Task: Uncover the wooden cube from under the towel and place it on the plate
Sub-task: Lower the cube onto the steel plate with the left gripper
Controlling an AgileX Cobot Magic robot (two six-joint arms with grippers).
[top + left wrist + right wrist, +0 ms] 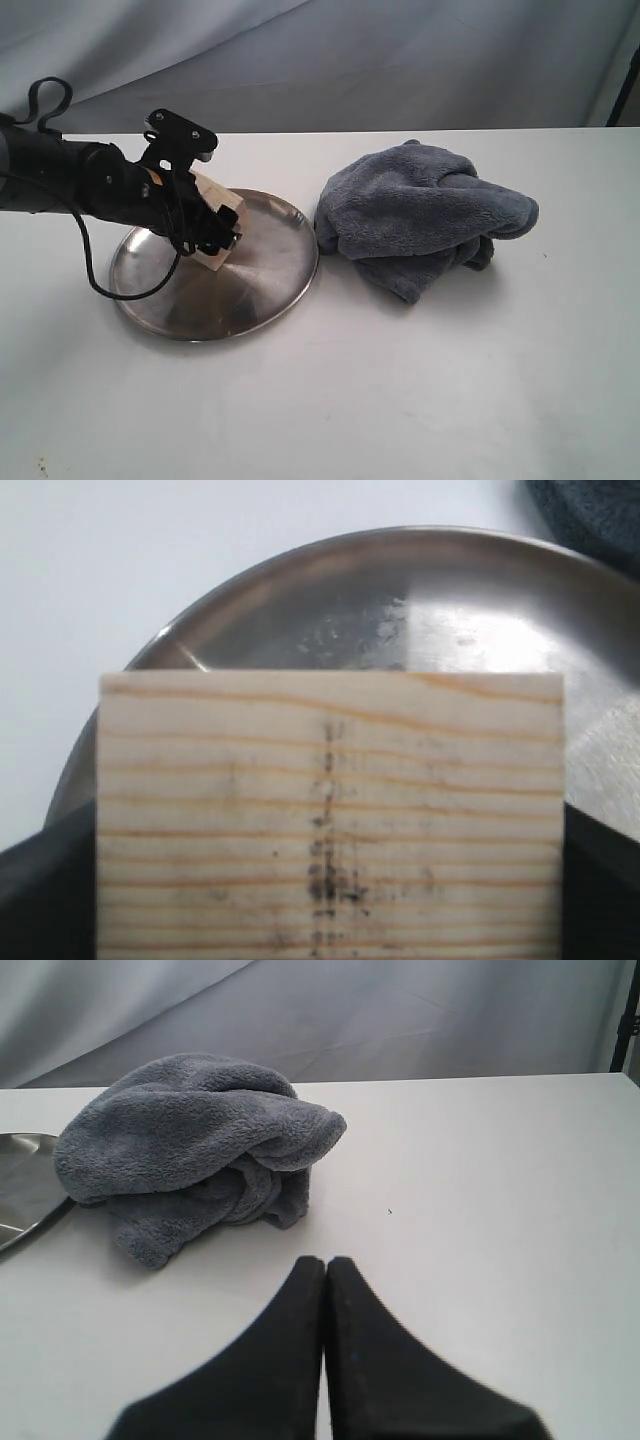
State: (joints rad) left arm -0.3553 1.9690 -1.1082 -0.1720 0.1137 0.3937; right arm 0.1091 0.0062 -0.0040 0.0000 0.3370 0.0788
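The wooden cube (218,240) is pale with grain lines and sits between the black fingers of my left gripper (212,236), over the left part of the steel plate (262,290). Whether it touches the plate I cannot tell. In the left wrist view the wooden cube (330,815) fills the picture, with the plate (420,610) behind it and dark fingers at both lower corners. The blue-grey towel (420,215) lies bunched to the right of the plate, touching its rim. My right gripper (325,1265) is shut on nothing, well above the table, near the towel (195,1145).
A grey cloth backdrop hangs behind the white table (450,400). A black cable (95,280) loops from the left arm down over the plate's left rim. A dark stand (625,85) shows at the far right edge.
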